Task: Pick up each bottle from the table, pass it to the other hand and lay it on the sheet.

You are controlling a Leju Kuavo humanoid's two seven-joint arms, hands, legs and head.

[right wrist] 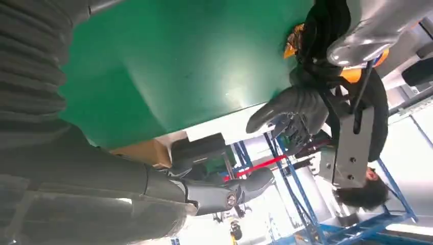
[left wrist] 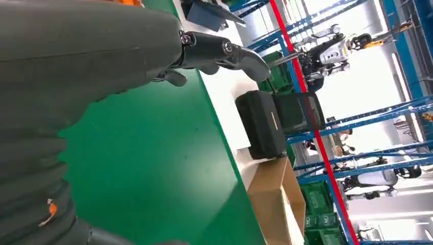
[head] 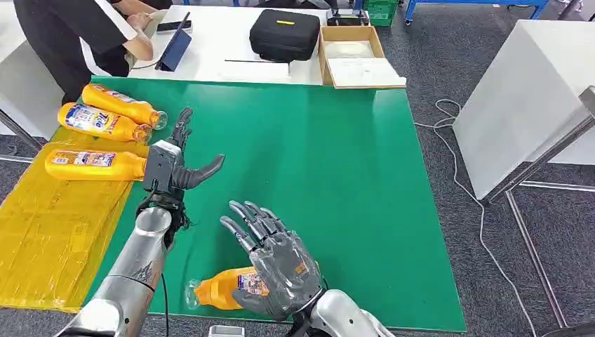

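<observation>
While three orange bottles already lay on the yellow sheet (head: pixel 49 232) at the left, the one you had left to move — the fourth bottle (head: pixel 223 288) — lay on its side at the near edge of the green surface (head: pixel 337 175), its clear cap pointing left. You could judge it a light, fairly stiff plastic bottle with a smooth, probably slippery label; the broad body was the place to take it, not the narrow neck, where it would likely swivel.

Your right robot hand (head: pixel 277 263) hovered over that bottle's right end, fingers spread wide and reaching away from you, palm down — it held nothing, and whether it touched the bottle could not be told. Your left robot hand (head: pixel 172 165) stood at the sheet's right edge, beside the cap of the nearest laid bottle (head: pixel 95 165), fingers apart and thumb out to the right, empty.
</observation>
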